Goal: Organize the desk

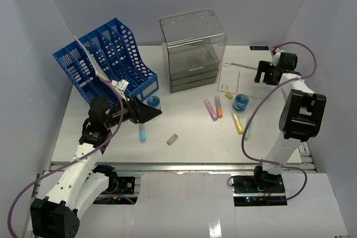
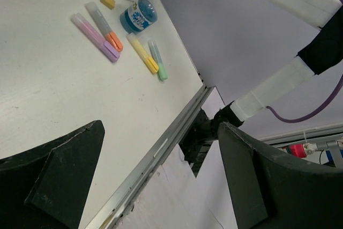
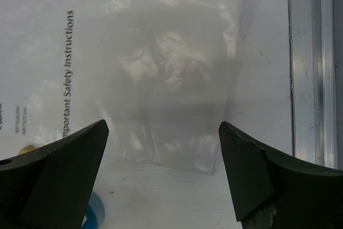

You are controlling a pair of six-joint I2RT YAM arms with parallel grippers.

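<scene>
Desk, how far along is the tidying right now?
Little looks done. In hand: nothing held; the open right end effector hangs over the safety sheet, the left end effector is open too. Left: highlighters, blue tub and eraser lie loose on the desk.

**Both arms out over a scattered desk**

We see the left gripper (image 1: 148, 113) high over the white desk (image 1: 184, 151), in front of the blue file rack (image 1: 106, 59) and just beside a small blue tub (image 1: 152, 102). A blue highlighter (image 1: 143, 132) and a tan eraser (image 1: 172, 139) lie near it. At the back right, the right gripper (image 1: 268, 74) hangs over a printed sheet (image 1: 237, 73) beside the clear drawer box (image 1: 192, 48). A purple highlighter (image 1: 210, 110), an orange highlighter (image 1: 218, 106) and a yellow highlighter (image 1: 237, 122) lie near a second blue tub (image 1: 241, 103).
</scene>
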